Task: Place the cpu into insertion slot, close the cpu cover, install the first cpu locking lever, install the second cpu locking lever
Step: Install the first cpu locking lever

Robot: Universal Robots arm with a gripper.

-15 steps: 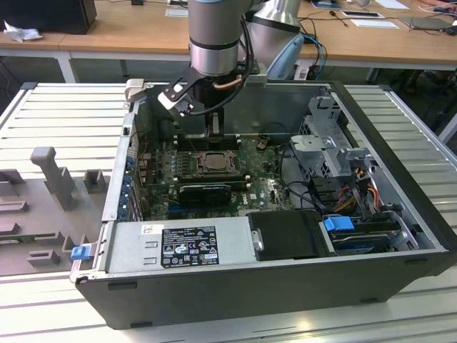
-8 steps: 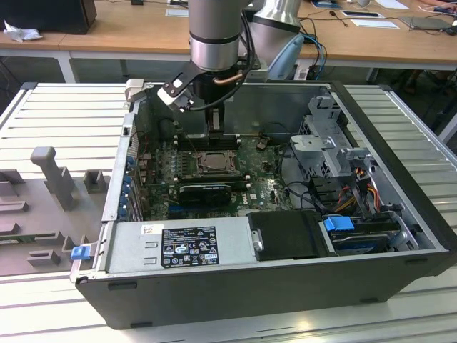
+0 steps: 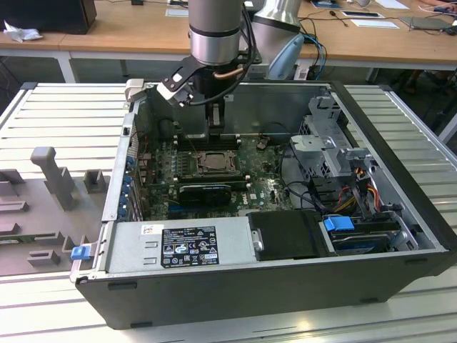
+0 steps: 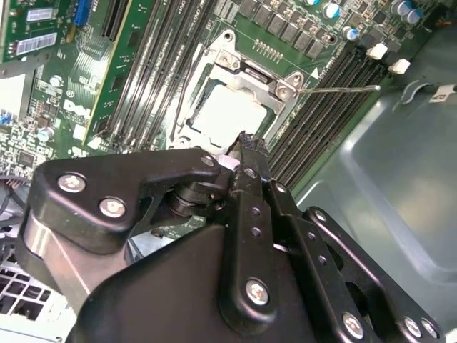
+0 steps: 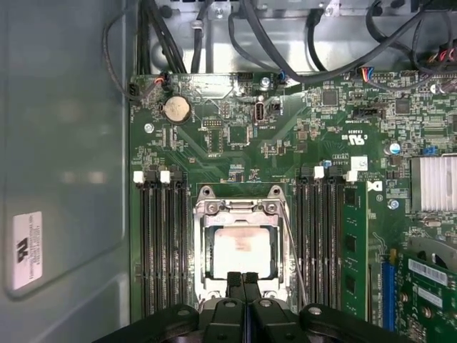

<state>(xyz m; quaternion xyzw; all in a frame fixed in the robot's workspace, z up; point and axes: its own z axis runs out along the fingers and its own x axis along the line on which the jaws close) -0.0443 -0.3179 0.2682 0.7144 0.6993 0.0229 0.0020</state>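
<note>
The tool, its fingers pressed together with nothing between them, is right over one edge of the cpu. The cpu lies flat in the insertion slot, framed by the lowered cpu cover, between black memory slots on the green board.

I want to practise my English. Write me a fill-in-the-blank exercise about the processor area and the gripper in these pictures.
1. The cpu sits under the cpu cover, which is ___ (open/closed).
2. The gripper near the cpu is ___ (open/shut).
3. Long black memory slots run on ___ sides of the cpu.
4. The motherboard is ___ in colour.
Missing words: closed; shut; both; green.
</note>
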